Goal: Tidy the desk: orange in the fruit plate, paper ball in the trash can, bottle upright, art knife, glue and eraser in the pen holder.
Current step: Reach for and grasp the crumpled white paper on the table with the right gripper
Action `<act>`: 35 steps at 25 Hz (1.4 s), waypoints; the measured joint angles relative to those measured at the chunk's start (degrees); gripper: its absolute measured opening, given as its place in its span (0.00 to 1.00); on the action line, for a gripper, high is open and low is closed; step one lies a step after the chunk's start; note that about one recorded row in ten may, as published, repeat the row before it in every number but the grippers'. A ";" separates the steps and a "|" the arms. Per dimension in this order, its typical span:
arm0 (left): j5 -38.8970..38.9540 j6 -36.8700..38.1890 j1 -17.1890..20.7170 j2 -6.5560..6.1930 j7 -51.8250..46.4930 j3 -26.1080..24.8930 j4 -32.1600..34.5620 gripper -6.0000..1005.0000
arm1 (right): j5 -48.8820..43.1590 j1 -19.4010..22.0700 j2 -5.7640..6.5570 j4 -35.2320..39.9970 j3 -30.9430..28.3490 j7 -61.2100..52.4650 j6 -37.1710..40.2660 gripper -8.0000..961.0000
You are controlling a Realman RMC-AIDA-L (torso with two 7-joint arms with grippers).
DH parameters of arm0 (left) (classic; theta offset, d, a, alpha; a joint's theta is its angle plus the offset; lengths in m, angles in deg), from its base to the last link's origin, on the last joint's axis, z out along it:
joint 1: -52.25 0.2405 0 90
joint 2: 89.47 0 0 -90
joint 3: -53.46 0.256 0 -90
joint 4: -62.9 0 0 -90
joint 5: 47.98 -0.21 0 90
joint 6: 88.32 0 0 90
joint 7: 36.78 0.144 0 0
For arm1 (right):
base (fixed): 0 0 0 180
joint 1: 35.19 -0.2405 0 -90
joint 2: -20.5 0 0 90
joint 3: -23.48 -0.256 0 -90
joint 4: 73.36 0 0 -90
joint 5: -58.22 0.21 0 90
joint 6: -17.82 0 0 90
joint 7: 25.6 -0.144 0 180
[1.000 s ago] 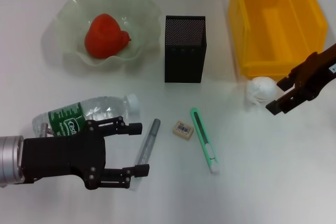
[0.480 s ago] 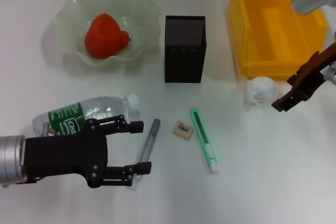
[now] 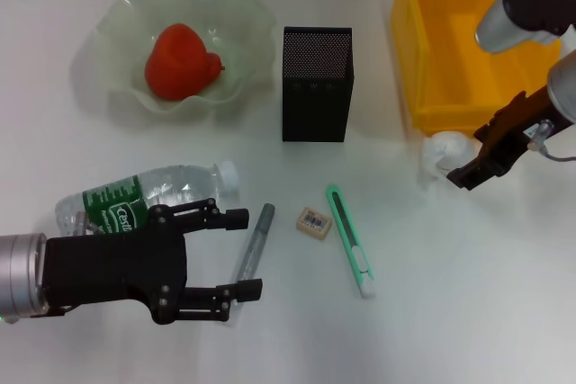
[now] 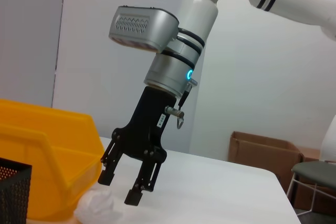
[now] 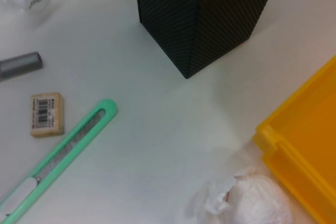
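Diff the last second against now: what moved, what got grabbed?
The right pincer came down and now hangs open by the paper ball, not gripping it. The left pincer stayed open near the glue; the bottle, eraser and art knife did not move.

This looks like a robot test room in an office or lab. A plain white desk (image 3: pixel 468 312) stands before bare pale walls (image 4: pixel 252 87); past the desk's far edge, the left wrist view shows an open cardboard box (image 4: pixel 260 150) on the floor and part of a grey-seated office chair (image 4: pixel 314 174) beside it.
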 joint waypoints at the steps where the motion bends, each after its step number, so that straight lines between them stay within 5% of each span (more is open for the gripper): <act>1: 0.00 0.05 0.04 0.00 -0.04 0.00 0.08 0.81 | 0.23 0.32 0.00 0.00 0.72 0.00 -0.63 0.79; 35: 0.00 0.50 0.34 -0.19 0.43 0.01 0.19 0.81 | 6.84 5.16 -0.01 6.51 4.31 -0.30 -1.48 0.79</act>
